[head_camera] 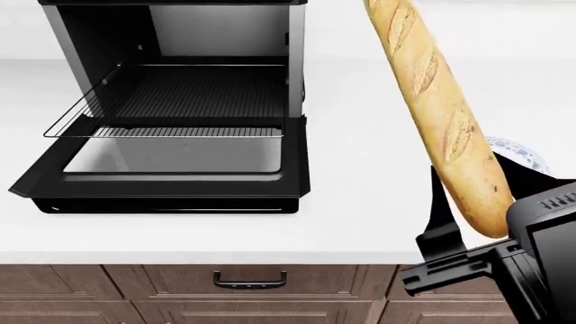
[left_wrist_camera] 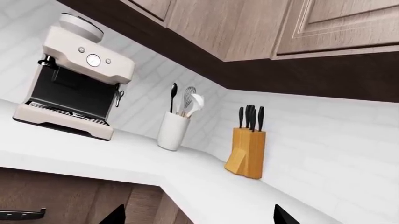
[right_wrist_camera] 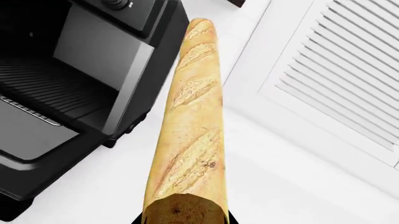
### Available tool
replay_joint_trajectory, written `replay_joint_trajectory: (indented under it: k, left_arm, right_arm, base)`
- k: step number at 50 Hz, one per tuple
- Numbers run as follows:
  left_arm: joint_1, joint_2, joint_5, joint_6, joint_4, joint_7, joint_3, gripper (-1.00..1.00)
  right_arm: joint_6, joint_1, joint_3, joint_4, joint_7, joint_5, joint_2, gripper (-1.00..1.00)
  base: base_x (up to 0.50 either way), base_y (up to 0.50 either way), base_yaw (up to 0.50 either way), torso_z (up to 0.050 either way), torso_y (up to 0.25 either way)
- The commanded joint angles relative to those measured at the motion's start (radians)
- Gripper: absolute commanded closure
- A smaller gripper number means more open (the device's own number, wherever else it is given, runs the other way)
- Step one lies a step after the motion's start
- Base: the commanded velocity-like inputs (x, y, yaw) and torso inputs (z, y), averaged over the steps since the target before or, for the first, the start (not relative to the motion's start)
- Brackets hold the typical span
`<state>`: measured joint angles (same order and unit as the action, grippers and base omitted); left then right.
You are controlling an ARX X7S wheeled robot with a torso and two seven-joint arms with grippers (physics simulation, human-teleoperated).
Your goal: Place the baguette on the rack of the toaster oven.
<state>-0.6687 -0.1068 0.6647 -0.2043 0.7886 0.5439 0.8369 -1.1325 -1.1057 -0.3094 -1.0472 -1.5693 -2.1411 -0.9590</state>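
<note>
The right hand was clamped on the near end of the baguette, which rose steeply away from it, clear of the white counter. Off to that hand's left stood the toaster oven, door dropped flat, the rack pulled partway out, bare counter between. The left hand showed only two dark tips, spread apart, facing a coffee machine, utensil jar and knife block.

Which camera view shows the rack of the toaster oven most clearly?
The head view: the whole rack shows, pulled partly out over the open door. The right wrist view catches only a dark part of it beside the baguette. The left wrist view shows none.
</note>
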Motion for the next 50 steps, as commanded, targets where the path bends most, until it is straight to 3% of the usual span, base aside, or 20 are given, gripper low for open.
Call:
replay_joint_trajectory:
  k: [1, 26, 50]
  left_arm:
    - [0.000, 0.001, 0.000, -0.001, 0.000, -0.001, -0.001, -1.00]
    - [-0.004, 0.002, 0.009, -0.004, 0.000, -0.002, 0.007, -1.00]
    - [-0.004, 0.002, 0.008, -0.001, 0.003, -0.002, 0.008, -1.00]
  right_arm:
    - [-0.054, 0.027, 0.002, 0.000, -0.001, 0.018, 0.068, 1.00]
    - [-0.138, 0.120, -0.011, 0.000, -0.001, 0.053, 0.187, 1.00]
    - [-0.065, 0.084, -0.245, 0.000, -0.001, 0.158, 0.286, 1.00]
  base:
    - [0.00, 0.00, 0.00, 0.000, 0.000]
    - [0.00, 0.00, 0.00, 0.000, 0.000]
    - [0.00, 0.00, 0.00, 0.000, 0.000]
